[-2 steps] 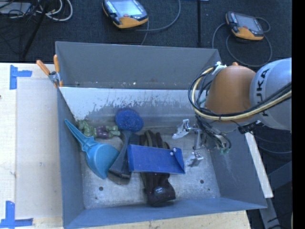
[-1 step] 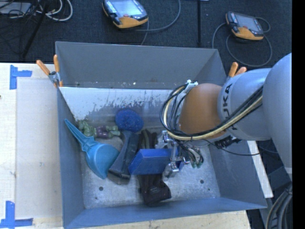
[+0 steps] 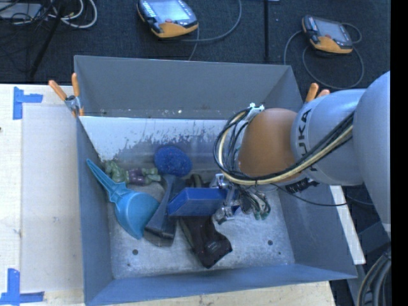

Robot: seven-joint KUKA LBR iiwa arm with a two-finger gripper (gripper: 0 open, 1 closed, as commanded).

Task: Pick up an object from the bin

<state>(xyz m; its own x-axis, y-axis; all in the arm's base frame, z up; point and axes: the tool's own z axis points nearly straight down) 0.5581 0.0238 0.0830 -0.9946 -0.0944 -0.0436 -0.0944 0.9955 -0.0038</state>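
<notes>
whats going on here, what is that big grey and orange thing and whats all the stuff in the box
This is one camera looking down, a little from the side, into a grey metal bin. The big grey shape with the orange cover is a robot arm reaching in from the right; its job is to pick one thing out. Its gripper is low in the bin, at the right end of a blue block. I cannot tell whether it holds anything. Around the block lie a light blue funnel, a round blue thing, a black thing and a small green and purple toy.
</notes>
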